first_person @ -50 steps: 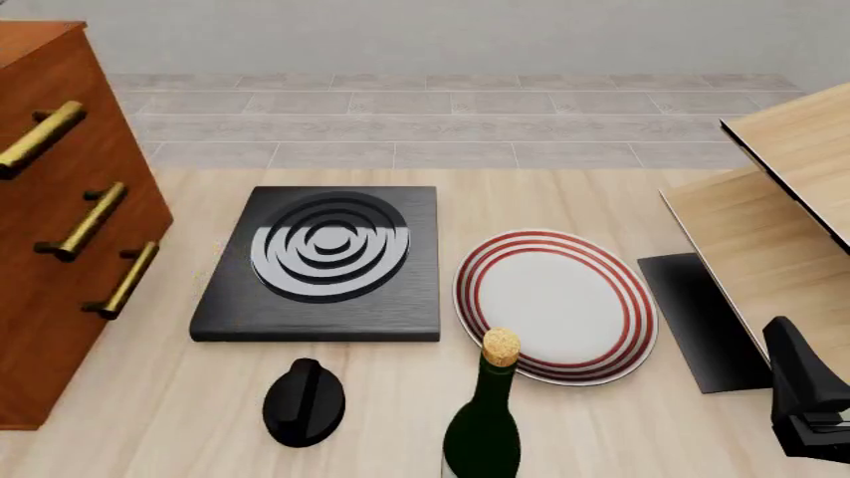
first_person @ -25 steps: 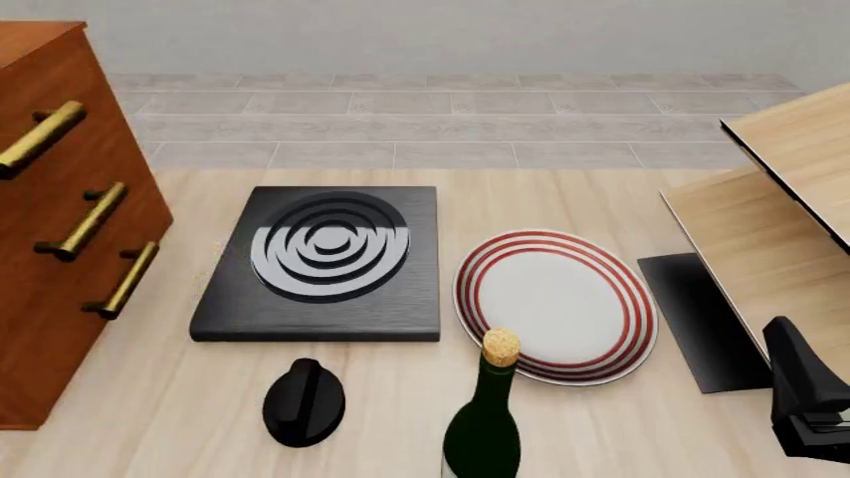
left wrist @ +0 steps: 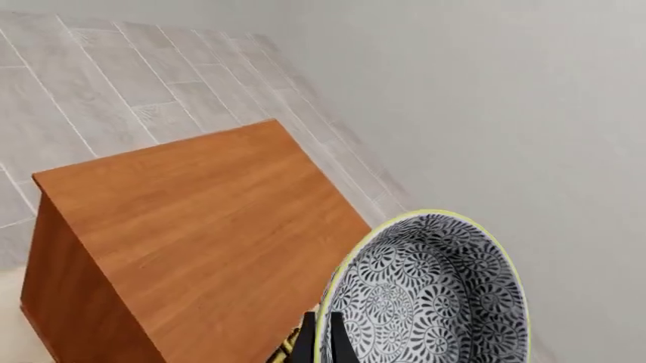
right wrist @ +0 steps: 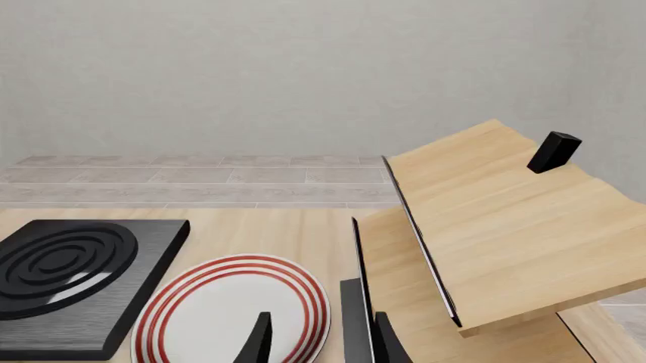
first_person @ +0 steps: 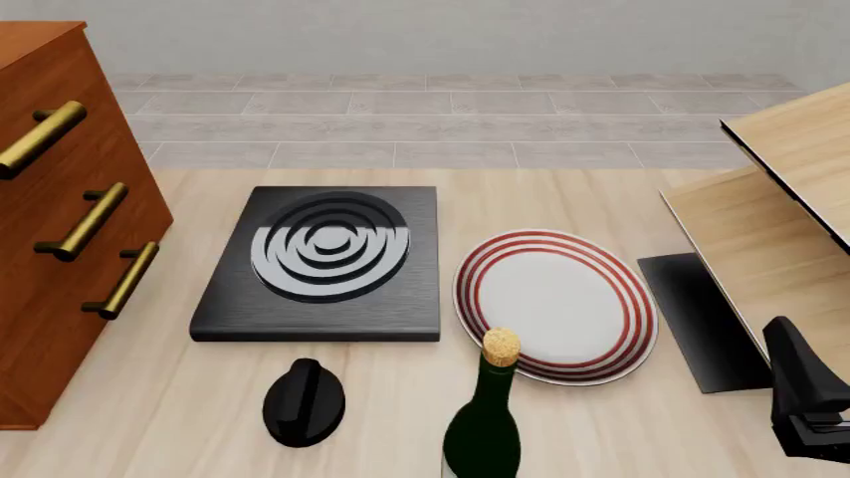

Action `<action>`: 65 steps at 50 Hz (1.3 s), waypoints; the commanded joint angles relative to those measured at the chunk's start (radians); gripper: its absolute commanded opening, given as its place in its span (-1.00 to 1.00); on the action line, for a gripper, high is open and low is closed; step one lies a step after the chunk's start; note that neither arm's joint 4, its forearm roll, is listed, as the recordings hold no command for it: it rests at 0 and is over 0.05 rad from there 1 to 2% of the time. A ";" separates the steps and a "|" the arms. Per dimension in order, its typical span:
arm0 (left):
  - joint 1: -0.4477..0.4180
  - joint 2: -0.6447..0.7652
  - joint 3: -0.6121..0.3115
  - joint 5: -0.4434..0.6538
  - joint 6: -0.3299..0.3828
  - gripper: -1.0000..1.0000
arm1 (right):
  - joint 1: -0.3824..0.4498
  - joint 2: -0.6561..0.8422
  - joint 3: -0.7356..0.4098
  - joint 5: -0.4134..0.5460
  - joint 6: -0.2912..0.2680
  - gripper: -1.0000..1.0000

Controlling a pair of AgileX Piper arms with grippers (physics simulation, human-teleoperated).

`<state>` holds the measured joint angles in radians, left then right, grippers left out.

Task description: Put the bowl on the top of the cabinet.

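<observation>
Cabinet (left wrist: pixel 192 227): the left wrist view looks down on its bare top; the front view shows only its drawer front with brass handles (first_person: pixel 80 221).
Bowl (left wrist: pixel 424 291): seen only by the left wrist, held above the cabinet top near its edge.
Left gripper (left wrist: pixel 321 344): fingers pinching the bowl's rim.
Right gripper (right wrist: pixel 321 340): fingers apart, holding nothing, to the right of the red-ringed plate (right wrist: pixel 232 310).
Front clutter: black slab (first_person: pixel 325 261), bottle (first_person: pixel 485 418), black knob (first_person: pixel 305 400).

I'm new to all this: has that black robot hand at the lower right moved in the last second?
No. The right gripper sits at the same spot beside the black mat and the red-ringed plate as before.
</observation>
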<state>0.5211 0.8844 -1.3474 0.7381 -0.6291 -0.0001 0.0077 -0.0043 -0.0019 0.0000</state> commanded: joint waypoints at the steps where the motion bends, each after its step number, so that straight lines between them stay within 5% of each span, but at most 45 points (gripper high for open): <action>1: 0.084 0.044 -0.007 -0.022 -0.010 -1.00 | 0.000 0.000 0.000 0.000 0.000 1.00; 65: 0.176 0.195 -0.026 -0.040 0.083 -1.00 | 0.000 0.000 0.000 0.000 0.000 1.00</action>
<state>0.6900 1.0632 -1.3634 0.7003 -0.5671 -0.0001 0.0077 -0.0043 -0.0019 0.0000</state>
